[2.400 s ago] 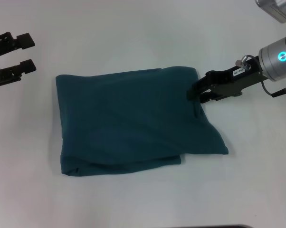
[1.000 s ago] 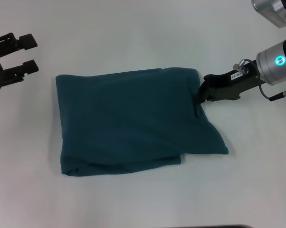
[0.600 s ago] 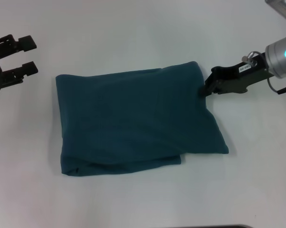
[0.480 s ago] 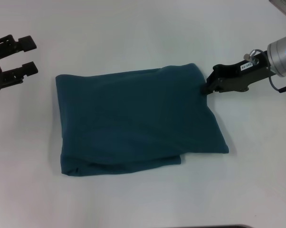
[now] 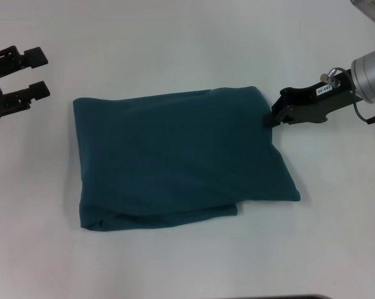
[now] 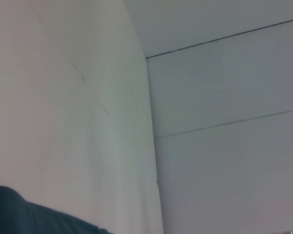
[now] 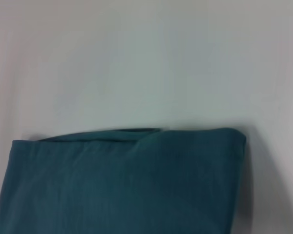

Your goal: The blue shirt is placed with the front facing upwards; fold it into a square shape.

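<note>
The blue shirt [image 5: 175,156] lies folded into a rough rectangle in the middle of the white bench [image 5: 175,37]. It is plain dark teal on top, no lettering showing, with layered edges along its near side and a corner poking out to the near right. The right hand [image 5: 276,115] sits just beside the shirt's far right corner; its fingers are together. The left hand [image 5: 37,73] rests well apart at the far left, fingers spread, holding nothing. The bench is smooth and matte.
</note>
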Robot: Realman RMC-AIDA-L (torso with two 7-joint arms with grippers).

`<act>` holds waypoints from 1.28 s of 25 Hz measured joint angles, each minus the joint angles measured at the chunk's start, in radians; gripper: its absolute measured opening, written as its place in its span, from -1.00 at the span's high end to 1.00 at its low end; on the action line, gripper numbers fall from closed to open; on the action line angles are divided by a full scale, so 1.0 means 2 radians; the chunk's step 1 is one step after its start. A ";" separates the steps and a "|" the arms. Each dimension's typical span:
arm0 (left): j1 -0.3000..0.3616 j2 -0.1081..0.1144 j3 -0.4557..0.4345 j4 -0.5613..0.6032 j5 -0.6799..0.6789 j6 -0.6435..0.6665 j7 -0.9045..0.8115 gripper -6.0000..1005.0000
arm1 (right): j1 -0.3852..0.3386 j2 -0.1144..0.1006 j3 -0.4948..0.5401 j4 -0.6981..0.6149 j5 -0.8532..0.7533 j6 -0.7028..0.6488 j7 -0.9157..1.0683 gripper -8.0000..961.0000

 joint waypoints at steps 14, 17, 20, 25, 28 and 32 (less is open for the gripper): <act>0.002 -0.001 -0.001 0.000 0.000 0.001 0.001 -0.60 | -0.005 -0.019 0.019 -0.014 0.019 -0.014 -0.027 0.25; 0.003 -0.001 -0.004 0.000 0.000 0.002 0.001 -0.60 | -0.010 -0.024 0.032 -0.032 0.050 -0.038 -0.044 0.08; 0.003 -0.001 -0.005 0.000 0.000 0.003 0.001 -0.60 | -0.013 -0.026 0.034 -0.047 0.070 -0.049 -0.043 -0.02; 0.003 0.001 -0.010 0.000 0.000 0.004 0.001 -0.60 | -0.010 -0.023 0.030 -0.038 0.086 -0.059 -0.045 -0.11; 0.003 0.002 -0.017 -0.001 0.000 0.005 0.001 -0.60 | -0.007 -0.018 0.025 -0.024 0.085 -0.058 -0.046 -0.11; 0.004 0.003 -0.019 -0.002 0.000 0.005 0.001 -0.60 | -0.006 -0.011 -0.003 -0.004 0.084 -0.040 -0.046 -0.11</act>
